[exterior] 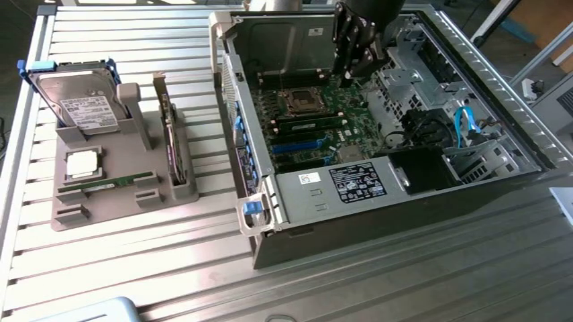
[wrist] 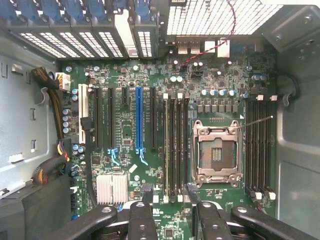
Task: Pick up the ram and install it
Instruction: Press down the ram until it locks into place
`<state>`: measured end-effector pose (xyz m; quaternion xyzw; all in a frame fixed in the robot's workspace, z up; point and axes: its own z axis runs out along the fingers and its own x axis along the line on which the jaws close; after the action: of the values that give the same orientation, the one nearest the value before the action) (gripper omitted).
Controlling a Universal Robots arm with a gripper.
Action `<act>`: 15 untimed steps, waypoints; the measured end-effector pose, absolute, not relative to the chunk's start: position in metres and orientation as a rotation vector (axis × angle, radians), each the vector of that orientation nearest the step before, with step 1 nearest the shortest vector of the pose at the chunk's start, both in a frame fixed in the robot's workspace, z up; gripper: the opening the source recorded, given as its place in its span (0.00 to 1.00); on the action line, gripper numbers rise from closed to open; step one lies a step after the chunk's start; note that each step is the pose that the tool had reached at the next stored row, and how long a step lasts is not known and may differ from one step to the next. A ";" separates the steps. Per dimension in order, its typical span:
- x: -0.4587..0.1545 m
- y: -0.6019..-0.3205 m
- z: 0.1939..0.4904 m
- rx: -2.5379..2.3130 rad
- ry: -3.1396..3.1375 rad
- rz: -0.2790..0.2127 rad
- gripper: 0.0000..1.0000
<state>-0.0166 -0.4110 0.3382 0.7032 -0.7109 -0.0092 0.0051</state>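
Exterior view: gripper [exterior: 356, 72] hangs spread and empty over the motherboard [exterior: 353, 117]; 1 ram [exterior: 107, 182] lies in the grey tray [exterior: 98, 204], well apart. Light, stiff, fragile, I'd say: pinch its long edges, not the chips.

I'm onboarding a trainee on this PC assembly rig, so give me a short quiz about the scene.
1. True or false: the gripper hangs over the gray tray.
2. What stands on edge in the tray, beside the hard drive? A) expansion card B) fan C) keyboard
3. Fill in: a green ram stick stands on edge in the tray next to the square silver ____.
Key: 1 false, it is over the open computer case; 2 A; 3 processor chip.
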 end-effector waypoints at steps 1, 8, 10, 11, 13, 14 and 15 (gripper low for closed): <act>-0.017 -0.411 0.338 2.202 -2.226 -0.029 0.38; -0.017 -0.411 0.338 2.202 -2.226 -0.029 0.38; -0.017 -0.411 0.338 2.202 -2.226 -0.029 0.38; -0.017 -0.411 0.338 2.202 -2.226 -0.029 0.38; -0.017 -0.411 0.338 2.202 -2.226 -0.029 0.23; -0.017 -0.411 0.338 2.202 -2.226 -0.029 0.17; -0.017 -0.411 0.338 2.202 -2.226 -0.029 0.17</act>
<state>-0.0166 -0.4110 0.3382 0.7032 -0.7109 -0.0091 0.0051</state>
